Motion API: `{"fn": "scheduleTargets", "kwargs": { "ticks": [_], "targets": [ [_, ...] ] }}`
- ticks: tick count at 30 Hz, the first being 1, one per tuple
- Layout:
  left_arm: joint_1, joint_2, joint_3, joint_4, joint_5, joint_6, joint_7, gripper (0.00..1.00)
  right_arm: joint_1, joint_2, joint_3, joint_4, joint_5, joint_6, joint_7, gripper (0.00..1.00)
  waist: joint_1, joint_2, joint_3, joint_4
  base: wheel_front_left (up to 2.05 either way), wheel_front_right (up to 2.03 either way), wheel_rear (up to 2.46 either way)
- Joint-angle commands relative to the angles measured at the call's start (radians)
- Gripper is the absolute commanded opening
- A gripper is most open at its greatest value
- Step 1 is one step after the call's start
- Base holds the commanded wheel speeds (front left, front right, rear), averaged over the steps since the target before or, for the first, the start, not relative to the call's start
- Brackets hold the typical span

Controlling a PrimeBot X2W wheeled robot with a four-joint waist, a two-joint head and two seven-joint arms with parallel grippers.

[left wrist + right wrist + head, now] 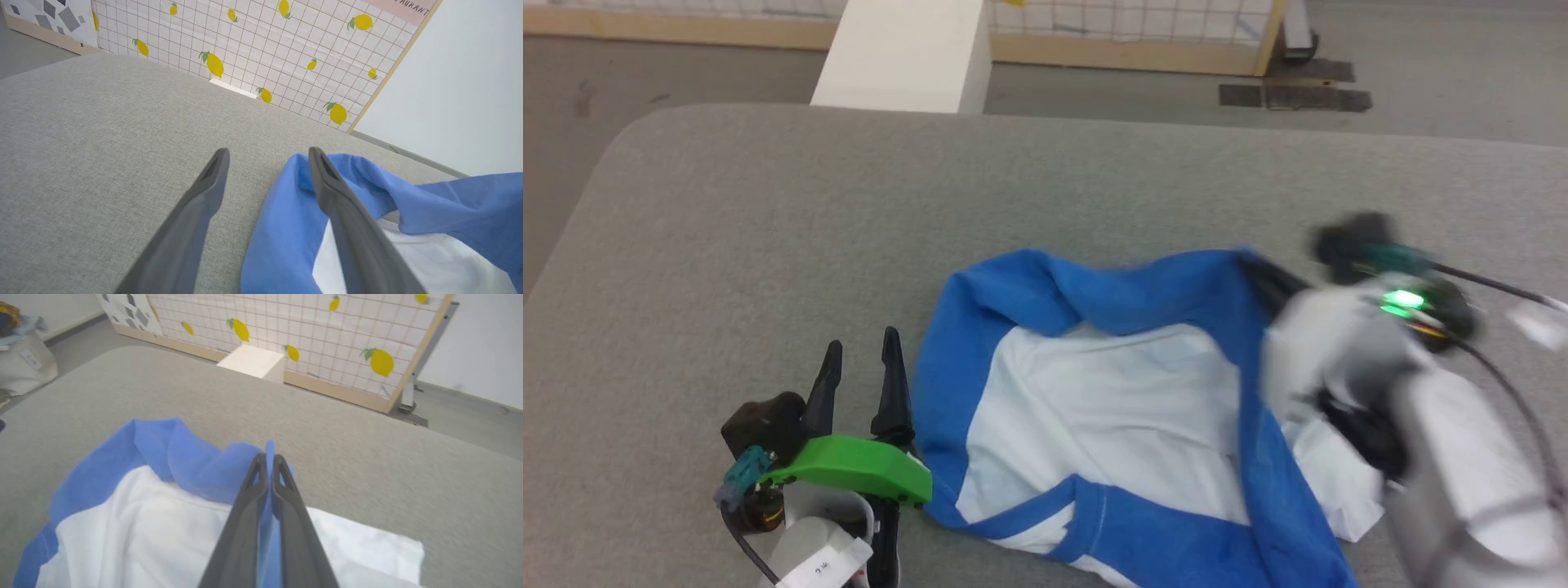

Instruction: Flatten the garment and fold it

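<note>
The garment (1111, 400) lies crumpled on the grey tabletop (768, 245), so this looks like the flattening step. The right gripper (267, 457) has its fingers pinched on a blue fold at the garment's far right edge (a shoulder or sleeve, probably). The left gripper (862, 347) sits just beside the garment's left edge, fingers spread wide, holding nothing. Next it likely needs its own pinch there, so both arms can pull the cloth taut.

The head view looks down from above on the counter (768, 204) and garment (1111, 400). Both wrist views sit low and close, facing the lemon-print panel (261, 45) across it; all three share the garment's blue edge.
</note>
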Motion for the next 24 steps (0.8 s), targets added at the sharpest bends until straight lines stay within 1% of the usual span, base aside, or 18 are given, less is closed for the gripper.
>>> {"fn": "scheduleTargets", "kwargs": {
  "ticks": [1,2,4,7,10,11,12,14,15,16,18,21,23,24],
  "targets": [
    [0.012,-0.002,0.003,0.003,0.014,-0.005,-0.004,1.0,0.071,-0.022,-0.056,-0.064,0.004,-0.002,0.006,0.0,0.0,0.0,-0.029,-0.034,0.0,0.0,0.0],
    [0.013,-0.002,0.004,0.003,0.014,-0.004,-0.004,1.0,0.115,-0.029,-0.1,-0.114,0.004,-0.002,0.017,0.0,0.0,0.0,-0.031,-0.04,0.0,0.0,0.0],
    [0.016,-0.002,0.006,0.001,0.015,-0.005,-0.004,1.0,0.223,-0.023,-0.214,-0.226,0.005,-0.002,0.047,0.0,0.0,0.0,-0.034,-0.052,0.0,0.0,0.0],
    [0.021,-0.001,0.011,0.001,0.017,-0.006,-0.004,1.0,0.391,0.018,-0.387,-0.366,-0.014,-0.002,0.11,0.0,0.0,0.0,-0.032,-0.073,0.0,0.0,0.0],
    [0.022,0.0,0.016,-0.001,0.017,-0.006,-0.004,1.0,0.51,0.049,-0.502,-0.427,-0.037,-0.002,0.162,0.0,0.0,0.0,-0.023,-0.091,0.0,0.0,0.0],
    [0.021,0.0,0.019,0.0,0.018,-0.007,-0.004,1.0,0.538,0.064,-0.536,-0.435,-0.023,-0.002,0.178,0.0,0.0,0.0,-0.022,-0.098,0.0,0.0,0.0],
    [0.02,0.0,0.022,-0.003,0.017,-0.005,-0.004,1.0,0.59,0.081,-0.568,-0.416,-0.009,-0.002,0.22,0.0,0.0,0.0,-0.014,-0.113,0.0,0.0,0.0],
    [0.017,0.0,0.02,-0.001,0.015,-0.005,-0.004,1.0,0.597,0.084,-0.564,-0.401,-0.002,-0.002,0.225,0.0,0.0,0.0,-0.011,-0.119,0.0,0.0,0.0],
    [0.016,0.0,0.019,0.0,0.014,-0.005,-0.004,1.0,0.59,0.086,-0.563,-0.401,0.011,-0.002,0.214,0.31,0.0,0.0,-0.01,-0.121,0.0,0.0,0.0],
    [0.015,0.0,0.019,0.0,0.014,-0.005,-0.004,1.0,0.581,0.087,-0.561,-0.404,0.014,-0.002,0.198,1.0,0.0,0.0,-0.01,-0.124,0.0,0.0,0.0],
    [0.014,0.0,0.014,0.004,0.012,-0.007,-0.004,1.0,0.563,0.088,-0.556,-0.411,0.032,-0.002,0.17,1.0,0.0,0.0,-0.01,-0.128,0.0,0.0,0.0],
    [0.006,0.003,-0.01,0.011,0.02,-0.018,0.014,1.0,0.522,0.088,-0.581,-0.425,0.052,-0.002,0.11,1.0,0.0,0.0,-0.011,-0.132,0.0,0.0,0.0],
    [-0.009,0.008,-0.055,0.006,0.035,-0.045,0.057,1.0,0.499,0.088,-0.616,-0.435,0.052,-0.002,0.081,1.0,0.0,0.0,-0.011,-0.132,0.0,0.0,0.0],
    [-0.022,0.013,-0.093,0.004,0.046,-0.068,0.103,1.0,0.49,0.088,-0.635,-0.436,0.048,-0.002,0.072,1.0,0.0,0.0,-0.01,-0.13,0.0,0.0,0.0]
  ]
}}
